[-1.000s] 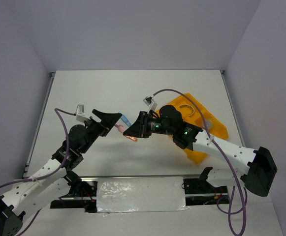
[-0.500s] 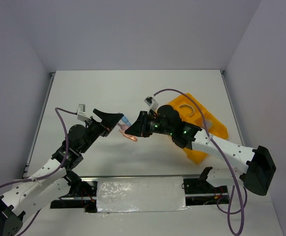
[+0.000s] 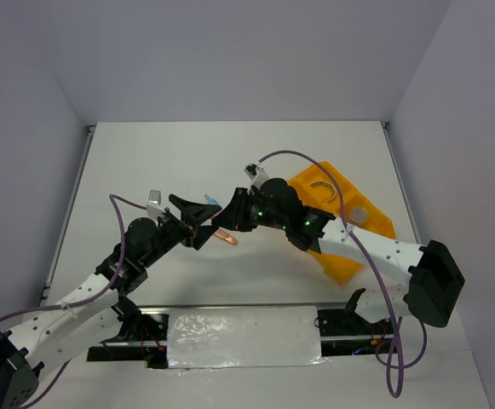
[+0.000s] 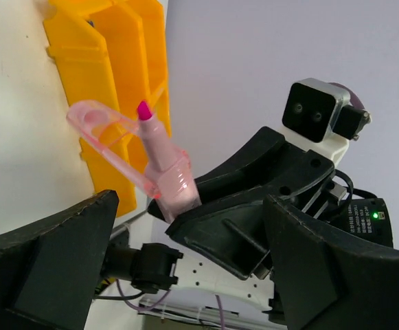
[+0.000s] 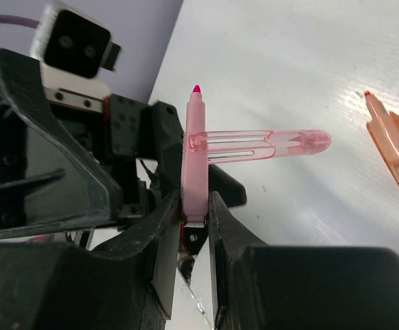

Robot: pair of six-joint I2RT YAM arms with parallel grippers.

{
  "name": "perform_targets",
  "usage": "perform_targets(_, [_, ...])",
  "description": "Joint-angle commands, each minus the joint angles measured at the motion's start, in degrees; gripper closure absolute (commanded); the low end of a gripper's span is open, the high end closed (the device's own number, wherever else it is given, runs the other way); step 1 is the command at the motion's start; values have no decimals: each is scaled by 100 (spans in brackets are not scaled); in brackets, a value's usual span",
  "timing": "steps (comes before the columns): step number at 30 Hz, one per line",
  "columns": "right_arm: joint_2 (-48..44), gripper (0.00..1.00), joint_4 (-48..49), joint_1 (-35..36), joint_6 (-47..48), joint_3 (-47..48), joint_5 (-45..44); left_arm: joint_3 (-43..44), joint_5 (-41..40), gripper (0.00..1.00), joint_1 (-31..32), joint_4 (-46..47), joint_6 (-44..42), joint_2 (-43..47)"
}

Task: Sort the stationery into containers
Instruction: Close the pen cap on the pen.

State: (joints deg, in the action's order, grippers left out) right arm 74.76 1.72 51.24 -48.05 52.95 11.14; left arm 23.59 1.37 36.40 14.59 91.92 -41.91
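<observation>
Right gripper (image 5: pixel 195 206): clamped on pink pen (image 5: pixel 196 158)
Left gripper (image 3: pixel 198 223): wide open, empty
In tray (image 3: pixel 375 223): tape ring (image 3: pixel 321 189), cup (image 3: pixel 359 213)
Pending: held pen; second pen (image 5: pixel 395 155) on tabletop (image 3: pixel 230 162)

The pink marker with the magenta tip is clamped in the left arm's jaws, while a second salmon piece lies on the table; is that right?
Not quite: the right wrist view shows the pink marker clamped in the right arm's jaws, not the left's. The second salmon piece does lie on the table.
</observation>
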Motion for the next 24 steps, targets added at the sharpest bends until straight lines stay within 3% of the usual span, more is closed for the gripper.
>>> perform_targets(1, [47,100,680,35,191,400,-15,-21,197,1,25,333,378,-10])
perform_targets(4, [109,100,1102,26,139,374,301,-232,145,1,25,597,520,-10])
perform_targets(6, [74,100,1469,35,68,243,528,-302,40,6,16,667,520,7])
perform_targets(14, [-365,100,1928,96,-230,-364,925,-294,-698,14,-63,501,-121,438])
perform_targets(24, [-884,100,1613,211,-248,-540,820,-92,-1209,22,-89,562,-921,745])
